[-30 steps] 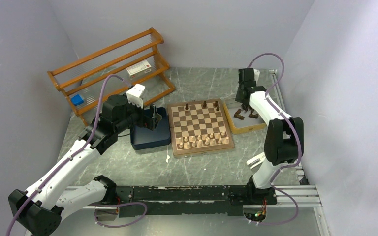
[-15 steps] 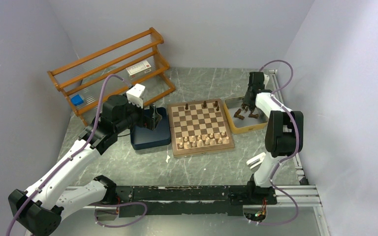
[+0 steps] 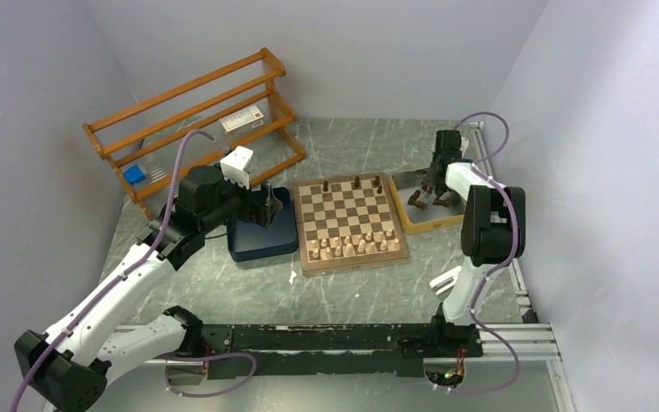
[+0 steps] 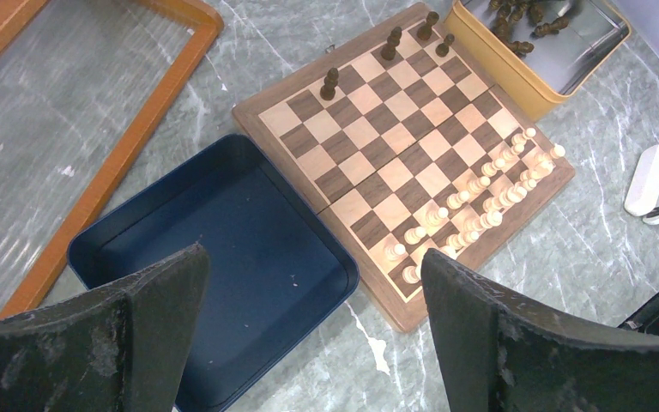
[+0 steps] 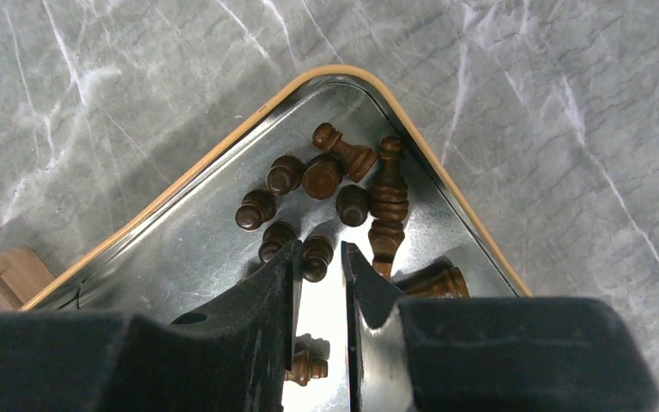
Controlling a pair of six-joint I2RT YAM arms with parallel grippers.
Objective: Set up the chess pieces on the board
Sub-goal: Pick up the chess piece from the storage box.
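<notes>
The board (image 3: 353, 263) lies mid-table, with several dark chess pieces (image 3: 356, 182) along its far row. More dark chess pieces (image 5: 322, 174) lie tumbled in a yellow-rimmed metal tray (image 5: 223, 146) to the board's right. My right gripper (image 5: 319, 249) is down in that tray (image 3: 429, 225), its jaws a narrow gap apart. A dark pawn (image 5: 316, 257) sits at the fingertips, against the left finger, with a slit showing beside the right one. My left gripper (image 4: 311, 253) hangs wide open and empty over the dark blue tray (image 4: 223, 223).
Cream chessmen (image 3: 356, 245) fill the board's two near rows. An orange wooden rack (image 3: 197, 120) stands at the back left. A small white object (image 3: 446, 281) lies near the right arm's base. The blue tray (image 3: 262, 245) touches the board's left edge.
My right arm has come down into the yellow tray among the dark pieces. The left arm has not moved.
</notes>
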